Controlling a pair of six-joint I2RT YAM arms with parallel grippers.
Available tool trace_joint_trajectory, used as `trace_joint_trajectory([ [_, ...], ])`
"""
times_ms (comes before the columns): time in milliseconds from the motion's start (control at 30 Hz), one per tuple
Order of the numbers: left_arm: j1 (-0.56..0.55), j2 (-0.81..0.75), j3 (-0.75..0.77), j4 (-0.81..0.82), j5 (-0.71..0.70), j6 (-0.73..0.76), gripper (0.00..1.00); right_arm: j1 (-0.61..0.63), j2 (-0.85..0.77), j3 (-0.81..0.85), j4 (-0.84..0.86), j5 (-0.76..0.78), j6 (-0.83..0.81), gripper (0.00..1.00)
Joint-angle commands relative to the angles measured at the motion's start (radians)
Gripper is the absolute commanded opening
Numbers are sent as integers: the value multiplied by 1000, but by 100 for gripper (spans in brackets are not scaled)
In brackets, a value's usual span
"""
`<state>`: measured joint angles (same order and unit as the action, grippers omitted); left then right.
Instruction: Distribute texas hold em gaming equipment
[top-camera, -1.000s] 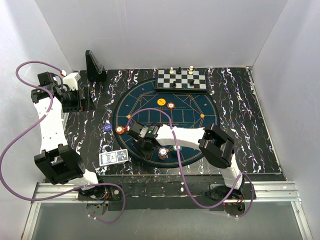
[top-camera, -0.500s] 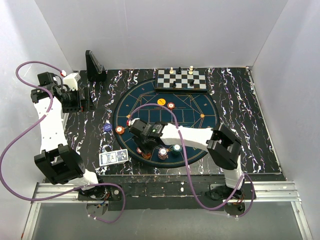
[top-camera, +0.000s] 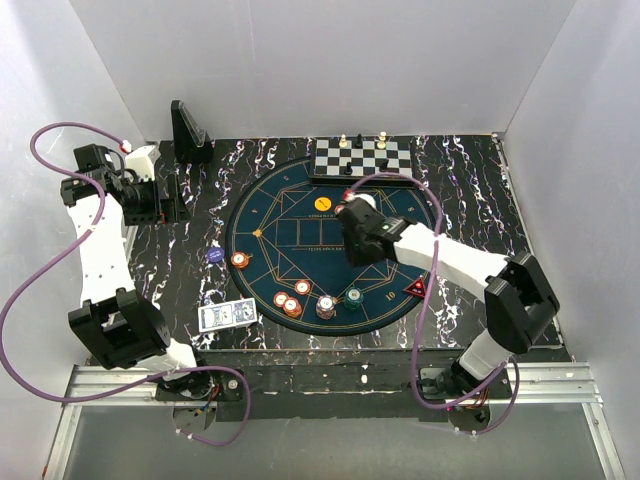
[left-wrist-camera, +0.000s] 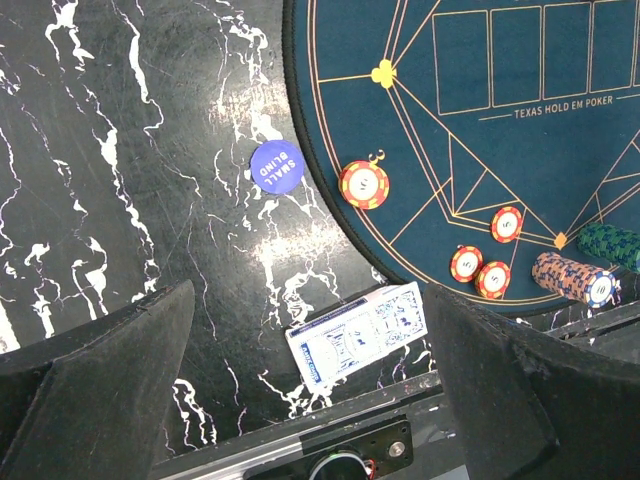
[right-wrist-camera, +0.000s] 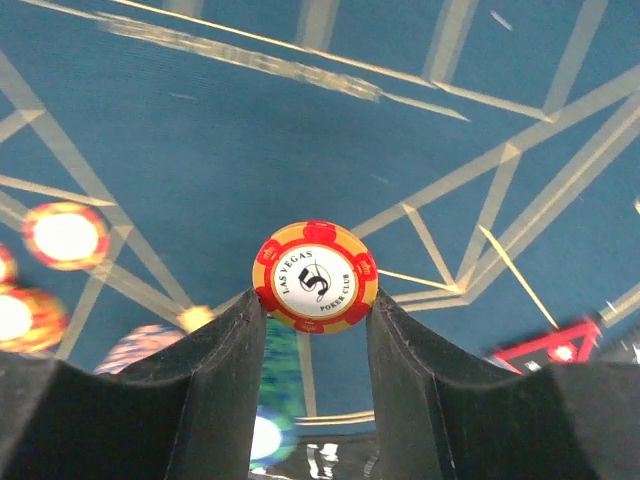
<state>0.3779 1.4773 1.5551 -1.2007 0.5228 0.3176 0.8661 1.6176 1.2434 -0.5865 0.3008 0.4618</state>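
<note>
My right gripper (right-wrist-camera: 316, 302) is shut on an orange chip (right-wrist-camera: 316, 276) marked 5, held flat by its edges above the blue mat (right-wrist-camera: 250, 150). From above, the right gripper (top-camera: 352, 222) hangs over the mat right of its middle. Near the mat's front edge lie three orange chips (top-camera: 291, 300), a white-pink stack (top-camera: 326, 307), a teal stack (top-camera: 353, 297) and a red triangle (top-camera: 415, 288). A yellow disc (top-camera: 323, 203) lies at the far side. The card pack (left-wrist-camera: 358, 331) and a blue disc (left-wrist-camera: 276, 166) lie left of the mat. My left gripper (left-wrist-camera: 310, 295) is open, high above them.
A chessboard (top-camera: 362, 158) with pieces stands at the mat's far edge. A black stand (top-camera: 188, 133) is at the back left corner. Another orange chip (top-camera: 239, 259) sits on the mat's left rim. White walls close in three sides.
The right gripper has swung from the mat's near left to the right of its middle with the orange chip in it. The orange chips it covered now show. The left arm has stayed put.
</note>
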Motion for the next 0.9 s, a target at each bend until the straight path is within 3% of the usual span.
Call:
trace_joint_trajectory([
  [0, 6, -32, 28, 1, 34, 12, 100, -107, -88, -149, -50, 63, 135, 1],
  [333, 6, -26, 31, -3, 34, 14, 100, -157, -76, -265, -108, 161, 333, 1],
  [633, 6, -28, 30, -7, 29, 23, 100, -184, -45, -314, -65, 132, 347, 2],
  [867, 7, -29, 28, -10, 33, 24, 100, -184, -39, -299, -68, 113, 351, 38],
])
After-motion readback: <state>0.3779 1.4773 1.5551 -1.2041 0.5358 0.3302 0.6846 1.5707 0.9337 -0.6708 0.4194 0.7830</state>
